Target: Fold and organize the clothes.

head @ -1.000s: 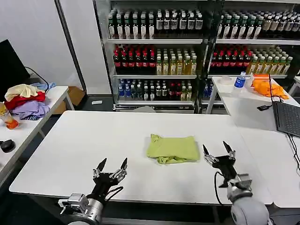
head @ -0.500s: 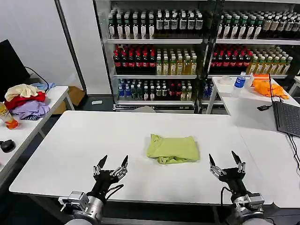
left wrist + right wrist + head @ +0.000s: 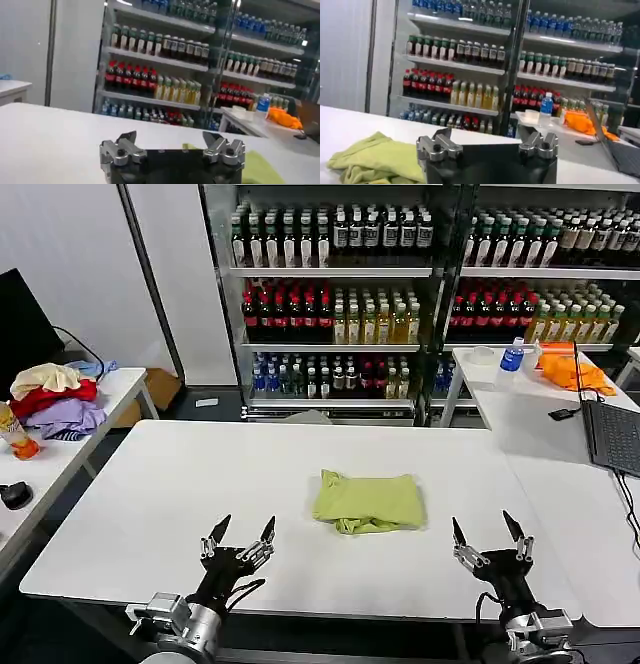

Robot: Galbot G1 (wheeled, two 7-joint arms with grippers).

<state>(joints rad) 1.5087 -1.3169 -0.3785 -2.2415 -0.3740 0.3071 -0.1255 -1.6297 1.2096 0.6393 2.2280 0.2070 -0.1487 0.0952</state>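
T-shirt: the lime T-shirt (image 3: 369, 502) lies folded into a compact block near the middle of the white table (image 3: 150, 504), a little toward the right edge; one lower hem looks slightly bunched, though that is hard to judge from the head view.

Right gripper: the right gripper (image 3: 489, 536) hovers at the near edge by the near right corner, fingers spread wide, holding nothing. Over the last second it has drawn back from just beside the shirt's right side to well apart from it.

Left gripper: the left gripper (image 3: 238, 540) hangs over the near edge left of centre, fingers open and empty, barely shifted in that time.

Meaning: the right arm backed off and the shirt untouched suggests the folding is done, with only tidying or placing possibly left.

Surroundings: a pile of cream, red and lavender clothes (image 3: 55, 396) sits on the side table at left; an orange cloth (image 3: 572, 371), a water bottle (image 3: 512, 356) and a laptop (image 3: 611, 436) sit on the table at right; drink shelves (image 3: 340, 294) stand behind.

Obstacles: nothing lies between either gripper and the shirt.
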